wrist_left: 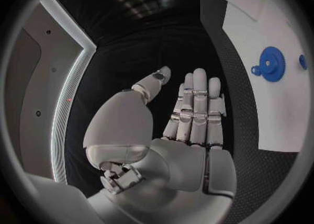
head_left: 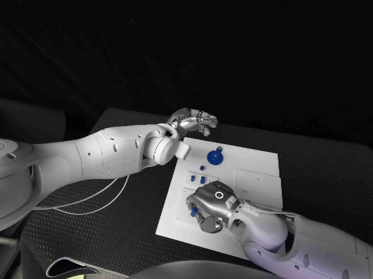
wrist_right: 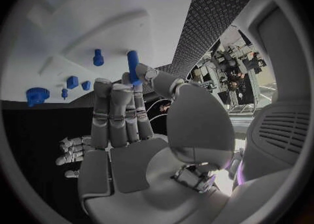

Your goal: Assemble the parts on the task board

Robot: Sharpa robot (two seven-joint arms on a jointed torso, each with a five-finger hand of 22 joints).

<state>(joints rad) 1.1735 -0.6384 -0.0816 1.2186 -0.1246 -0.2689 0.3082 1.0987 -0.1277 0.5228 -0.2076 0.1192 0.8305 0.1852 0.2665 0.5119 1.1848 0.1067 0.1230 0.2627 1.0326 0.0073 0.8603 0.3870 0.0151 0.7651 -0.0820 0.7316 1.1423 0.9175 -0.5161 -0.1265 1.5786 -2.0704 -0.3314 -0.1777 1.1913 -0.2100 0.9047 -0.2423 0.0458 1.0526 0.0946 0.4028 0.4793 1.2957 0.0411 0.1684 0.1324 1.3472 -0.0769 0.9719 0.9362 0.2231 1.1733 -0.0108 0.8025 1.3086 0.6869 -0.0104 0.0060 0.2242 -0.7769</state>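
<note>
The white task board (head_left: 252,164) lies mid-table. A blue gear (head_left: 216,157) sits near its far edge, with small blue pieces (head_left: 201,179) just nearer. My right hand (head_left: 210,207) hovers low over the board's near left part, its thumb and a finger pinching a blue peg (wrist_right: 133,66), seen in the head view at its fingertips (head_left: 192,212). Another blue peg (wrist_right: 98,56) stands in the board (wrist_right: 98,20) beyond it. My left hand (head_left: 195,121) is raised off the board's far left corner, flat and holding nothing (wrist_left: 193,114); the gear (wrist_left: 269,64) lies off to its side.
Black textured table (head_left: 110,232) surrounds the board. A thin white cable (head_left: 94,200) loops on the table under my left arm. Shallow rectangular recesses (head_left: 258,183) mark the board's right half.
</note>
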